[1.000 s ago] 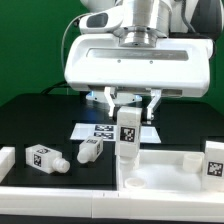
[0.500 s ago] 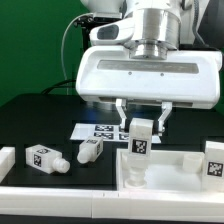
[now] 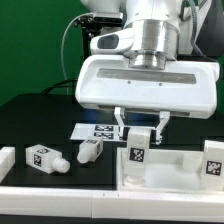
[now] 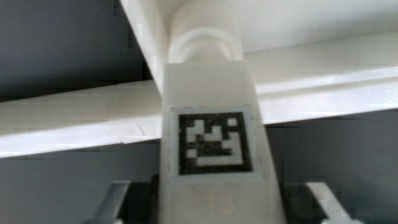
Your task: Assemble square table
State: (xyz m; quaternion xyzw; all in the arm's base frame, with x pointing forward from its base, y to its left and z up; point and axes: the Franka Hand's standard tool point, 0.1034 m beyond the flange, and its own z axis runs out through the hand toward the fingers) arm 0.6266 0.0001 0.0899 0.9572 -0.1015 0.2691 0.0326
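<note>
Gripper (image 3: 140,132) clamped on one short blocky white plastic leg (image 3: 137,155) with a black-and-white square tag, held upright at a corner of the flat square white plastic tabletop (image 3: 172,172) with raised rim

Early stage: tabletop lies on the black table (image 3: 30,115); held leg sits at its corner on the exterior view's left, base looks inside the rim, can't tell if seated. Not yet fitted: first loose leg (image 3: 42,158) and second loose leg (image 3: 90,150), both lying on the table, apart from the tabletop. Fourth leg (image 3: 212,160) stands upright at the exterior view's right, possibly attached, unclear. All parts smooth, matte, hard white plastic. Wrist view: fingers (image 4: 324,203) flank the leg (image 4: 214,110), tag facing camera
</note>
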